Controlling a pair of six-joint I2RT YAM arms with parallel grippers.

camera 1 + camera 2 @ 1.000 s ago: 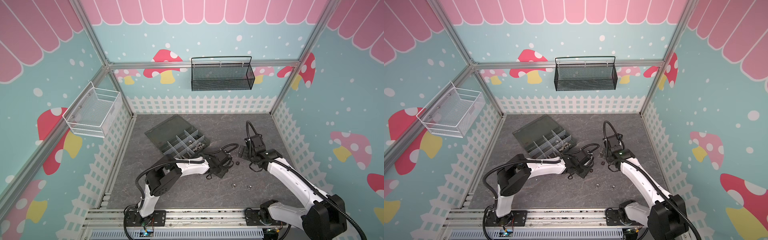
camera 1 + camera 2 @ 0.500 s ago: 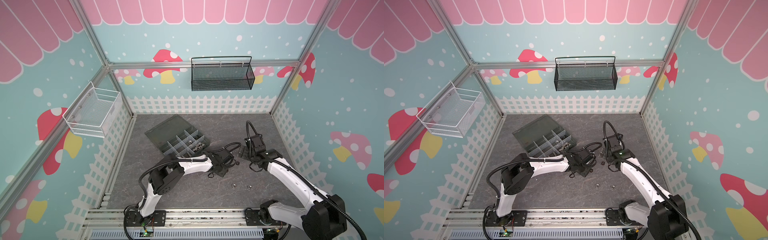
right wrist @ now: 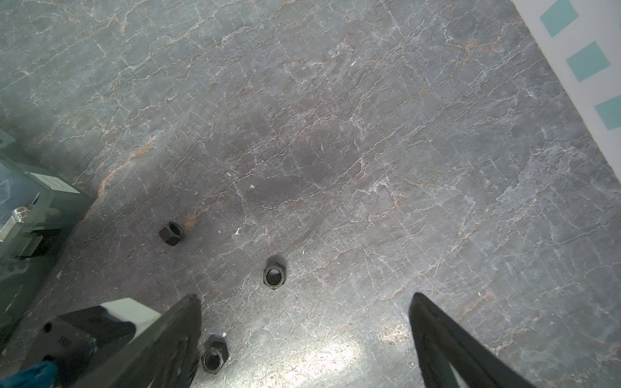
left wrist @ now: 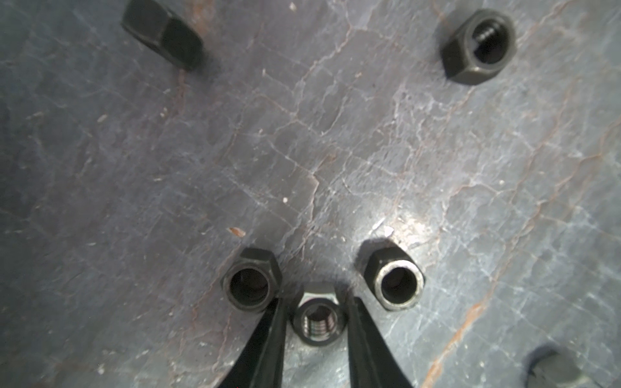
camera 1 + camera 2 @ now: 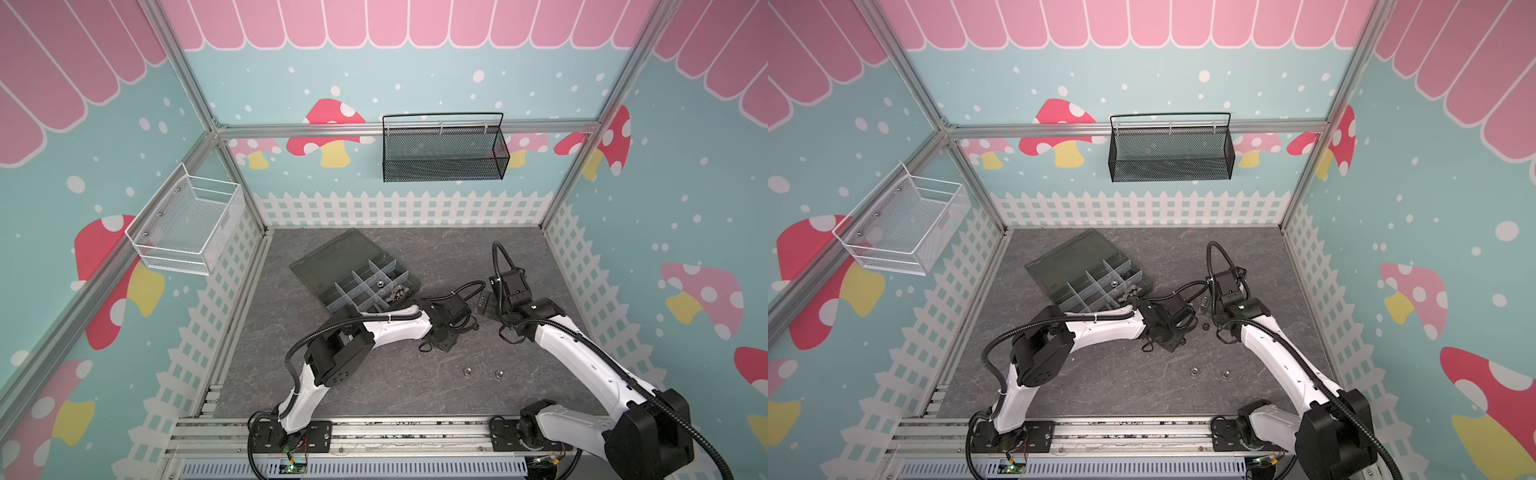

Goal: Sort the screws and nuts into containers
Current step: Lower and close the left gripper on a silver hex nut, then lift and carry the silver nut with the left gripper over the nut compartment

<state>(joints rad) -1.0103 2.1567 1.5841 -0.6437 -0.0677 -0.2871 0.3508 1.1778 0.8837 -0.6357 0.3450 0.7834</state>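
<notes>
The left gripper (image 4: 316,300) has its jaws drawn narrow on either side of a small silvery metal hex nut (image 4: 318,322) lying on the grey marbled tabletop (image 4: 302,151) between two black hex nuts (image 4: 250,284), with contact unclear, while the right gripper (image 3: 305,297) hangs wide open and empty.

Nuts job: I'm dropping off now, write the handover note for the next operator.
Left tool: straddles a nut on the table; grip unconfirmed.
Right tool: open, empty, above the table.
Done: a few pieces lie in the organiser box.
Left: black nuts loose around that nut, two silver nuts lying apart from them.
</notes>
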